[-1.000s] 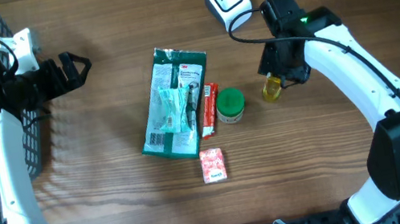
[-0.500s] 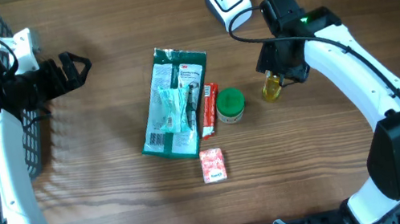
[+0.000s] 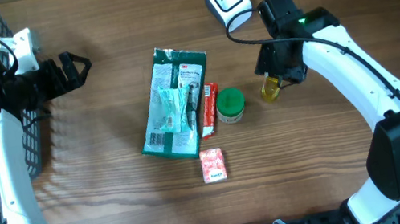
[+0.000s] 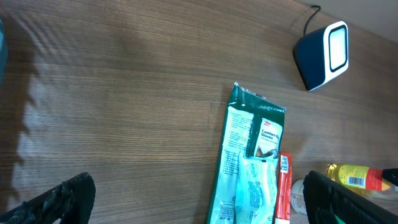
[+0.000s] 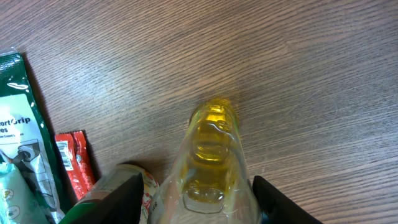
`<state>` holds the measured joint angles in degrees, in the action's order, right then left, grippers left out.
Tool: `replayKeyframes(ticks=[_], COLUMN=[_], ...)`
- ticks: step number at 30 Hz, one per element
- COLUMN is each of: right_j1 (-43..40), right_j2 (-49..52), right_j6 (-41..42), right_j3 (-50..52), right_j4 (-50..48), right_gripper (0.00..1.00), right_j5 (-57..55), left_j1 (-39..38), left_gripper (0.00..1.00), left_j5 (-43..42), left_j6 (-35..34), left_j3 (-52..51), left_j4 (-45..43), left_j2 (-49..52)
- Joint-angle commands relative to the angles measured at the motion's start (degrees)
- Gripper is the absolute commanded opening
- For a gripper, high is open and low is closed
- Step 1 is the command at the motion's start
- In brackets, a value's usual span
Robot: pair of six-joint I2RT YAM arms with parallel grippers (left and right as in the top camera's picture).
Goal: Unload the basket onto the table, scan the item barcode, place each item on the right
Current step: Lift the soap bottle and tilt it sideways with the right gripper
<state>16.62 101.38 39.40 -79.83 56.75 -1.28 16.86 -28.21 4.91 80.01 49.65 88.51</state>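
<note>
Wood-grain desk [image 3: 116,191]. Right gripper [image 5: 194,180] clamps a yellow bottle [image 5: 211,143], barely shifted since earlier; left gripper [image 3: 81,67] stands wide apart.

Brown wood-grain tabletop [image 3: 121,223], possibly laminate, evenly lit, with soft shadows at left.

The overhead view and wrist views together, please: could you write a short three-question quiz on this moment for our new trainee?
1. True or false: the left gripper is holding the green packet.
2. What sits between the fingers of the right gripper? A. red sachet B. yellow bottle C. pink box
3. What colour is the lid of the jar?
Key: 1 false; 2 B; 3 green.
</note>
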Motion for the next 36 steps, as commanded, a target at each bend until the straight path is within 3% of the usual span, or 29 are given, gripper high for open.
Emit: replayKeyframes(ticks=[1, 2, 5, 9, 12, 14, 17, 23, 25, 36], right_j1=[0.35, 0.33, -0.48, -4.31, -8.52, -12.7, -19.04, -22.64, -22.64, -20.24], right_j2=[1.57, 1.53, 0.87, -3.43, -9.18, -13.84, -18.69, -20.24, -20.26, -20.26], right_j6=[-0.42, -1.64, -5.18, -10.78, -18.16, -23.17, -31.28, -42.86, -44.26, -60.65], right_j3=[0.74, 0.72, -0.9, -6.32, -8.44, -8.41, -8.41, -8.39, -8.39, -8.33], right_j4=[0.31, 0.44, 2.32, 7.13, 8.02, 8.2, 10.05, 16.52, 19.19, 32.54], right_gripper=[0.52, 0.42, 0.33, 0.31, 0.27, 0.22, 0.2, 0.2, 0.14, 0.06], right_j5=[0.09, 0.11, 0.11, 3.45, 14.36, 27.5, 48.57, 72.63, 76.72, 78.95], left_j1=[-0.09, -0.09, -0.09, -0.09, -0.09, -0.09, -0.09, -0.09, -0.09, -0.09], left_gripper=[1.0, 1.0, 1.0, 1.0, 1.0, 1.0, 1.0, 1.0, 1.0, 1.0], left_j5=[-0.7, -0.68, -0.68, -0.68, -0.68, -0.68, -0.68, -0.68, -0.68, -0.7], left_j6=[0.87, 0.87, 0.87, 0.87, 0.87, 0.87, 0.87, 0.87, 0.87, 0.87], left_j3=[0.26, 0.26, 0.26, 0.26, 0.26, 0.26, 0.26, 0.26, 0.26, 0.26], left_j4=[-0.17, -0.17, -0.17, -0.17, -0.15, -0.17, -0.17, -0.17, -0.15, -0.17], left_j2=[0.35, 0.35, 0.35, 0.35, 0.35, 0.35, 0.35, 0.35, 0.35, 0.35])
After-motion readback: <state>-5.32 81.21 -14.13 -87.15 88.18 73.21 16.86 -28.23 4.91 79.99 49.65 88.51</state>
